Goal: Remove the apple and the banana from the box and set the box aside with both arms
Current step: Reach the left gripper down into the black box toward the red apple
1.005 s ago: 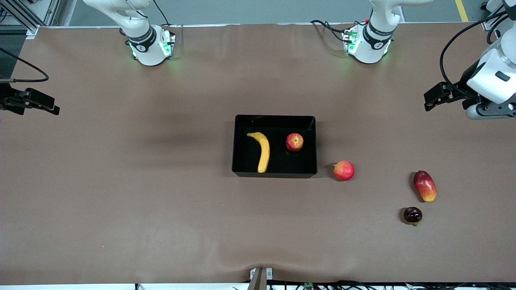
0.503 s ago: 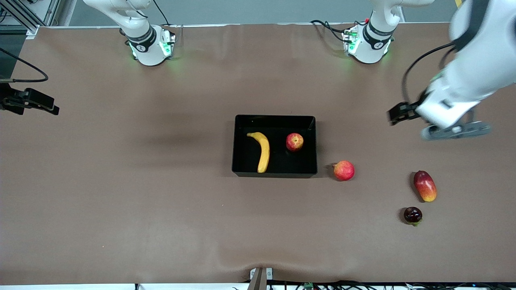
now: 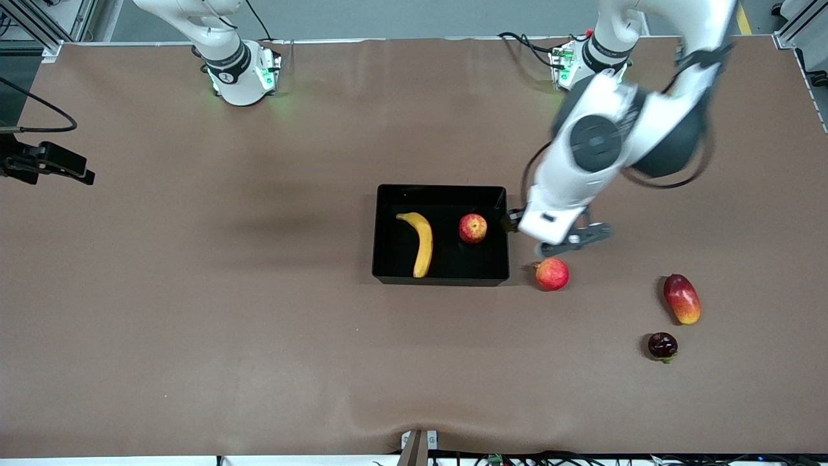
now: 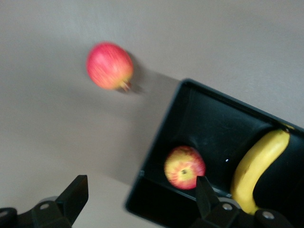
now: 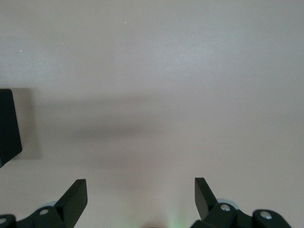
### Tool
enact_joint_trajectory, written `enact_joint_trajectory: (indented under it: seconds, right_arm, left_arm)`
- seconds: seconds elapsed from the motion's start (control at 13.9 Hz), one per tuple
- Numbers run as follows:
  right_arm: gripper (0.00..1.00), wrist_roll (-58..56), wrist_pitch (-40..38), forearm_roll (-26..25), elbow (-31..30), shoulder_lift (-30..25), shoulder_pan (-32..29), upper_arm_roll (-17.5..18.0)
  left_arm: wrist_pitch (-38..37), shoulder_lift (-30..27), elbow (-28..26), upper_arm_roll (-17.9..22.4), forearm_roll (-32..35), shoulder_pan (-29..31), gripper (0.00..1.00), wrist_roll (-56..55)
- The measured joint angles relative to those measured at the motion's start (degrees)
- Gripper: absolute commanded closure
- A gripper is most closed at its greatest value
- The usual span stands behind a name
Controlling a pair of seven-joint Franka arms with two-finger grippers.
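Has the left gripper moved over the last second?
Yes. The left gripper has swung in from the left arm's end of the table to the black bin's wall, fingers open.

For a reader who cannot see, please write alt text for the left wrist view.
The left hand, open and holding nothing, hangs over the wall of the black box, which holds a red apple and a yellow banana. A pinkish-red fruit lies on the table outside the box.

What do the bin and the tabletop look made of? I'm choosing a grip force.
The black bin looks like hard plastic with a glossy finish: its floor carries a small glint in the left wrist view. The tabletop looks like a matte brown sheet, perhaps paper or vinyl, rippling slightly at its near edge.
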Motion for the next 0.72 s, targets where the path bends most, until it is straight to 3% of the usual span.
enact_joint_trajectory:
  seconds: [0.36,0.72]
  right_arm:
    - [0.00,0.00,0.01,0.00,0.00,0.00,0.07,0.05]
    - [0.00,0.00,0.01,0.00,0.00,0.00,0.06,0.03]
  left_arm:
    - [9.00,7.41,-0.48,-0.08,0.01,-6.89,0.00,-24.24]
    - [9.11,12.71,-0.81,0.49,0.01,-7.12,0.00,-30.40]
